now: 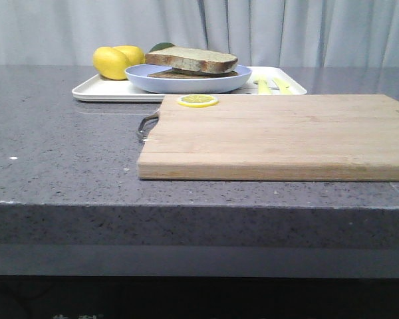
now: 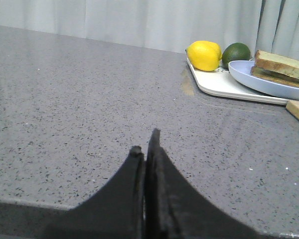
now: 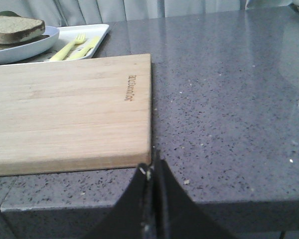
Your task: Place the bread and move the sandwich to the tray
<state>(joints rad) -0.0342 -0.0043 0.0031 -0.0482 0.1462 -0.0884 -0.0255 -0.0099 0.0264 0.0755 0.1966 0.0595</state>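
The cutting board (image 1: 279, 136) runs off the front view's right edge. An avocado (image 1: 161, 46) hides behind the bread (image 1: 191, 60) (only its top shows). Plate contents beneath stay unclear.

Bare counter (image 1: 60, 146) left of the cutting board (image 1: 279, 136); tray (image 1: 96, 90) crowded.

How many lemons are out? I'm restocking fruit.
2 whole lemons sit side by side at the tray's far left end; a lemon slice lies on the cutting board. More may hide behind the plate.

cutting board (image 1: 279, 136): matt wood | counter (image 1: 60, 153): glossy speckled stone
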